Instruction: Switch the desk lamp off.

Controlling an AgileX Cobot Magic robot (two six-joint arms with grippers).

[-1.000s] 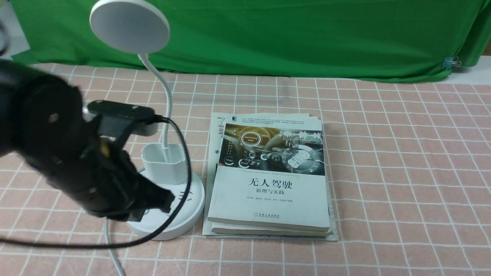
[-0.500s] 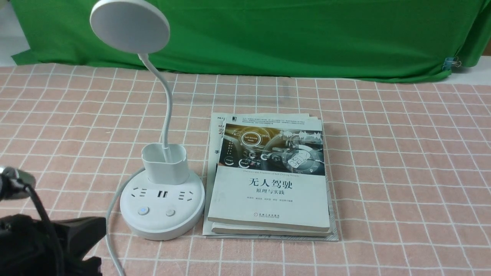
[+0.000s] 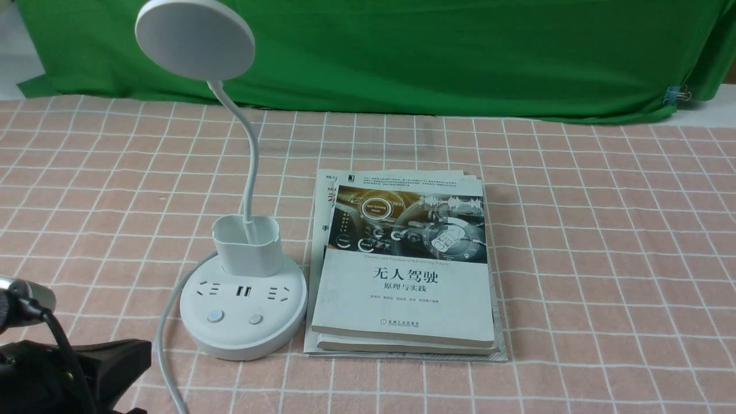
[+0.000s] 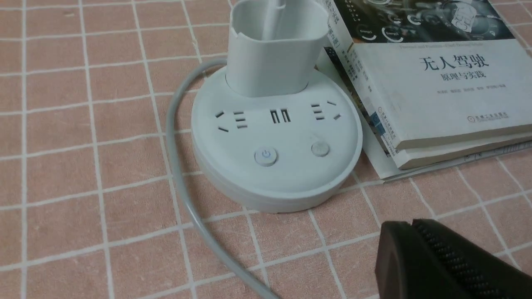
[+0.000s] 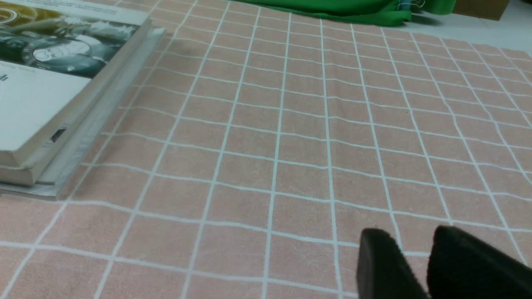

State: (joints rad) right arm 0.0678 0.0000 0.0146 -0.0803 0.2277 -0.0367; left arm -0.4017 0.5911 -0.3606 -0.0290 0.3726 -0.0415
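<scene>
The white desk lamp stands left of centre on the checked cloth. Its disc head (image 3: 194, 39) sits on a bendy neck above a cup holder (image 3: 247, 247). The round base (image 3: 241, 339) has sockets and two buttons (image 3: 215, 316). I cannot tell whether the head is lit. The base also shows in the left wrist view (image 4: 291, 182), with its power button (image 4: 266, 157). My left gripper (image 3: 141, 351) is shut and empty, low at the front left, apart from the base; it also shows in the left wrist view (image 4: 411, 226). My right gripper (image 5: 409, 234) is open and empty over bare cloth, out of the front view.
A stack of books (image 3: 405, 287) lies right beside the lamp base, touching or nearly touching it. The lamp's grey cord (image 3: 164, 322) curves from the base toward the front edge. A green cloth (image 3: 437, 57) hangs at the back. A black cable runs along my left arm.
My left arm, which hung over the lamp base one second ago, has drawn back to the front left corner. The base and its buttons now show uncovered. The lamp has not moved.
</scene>
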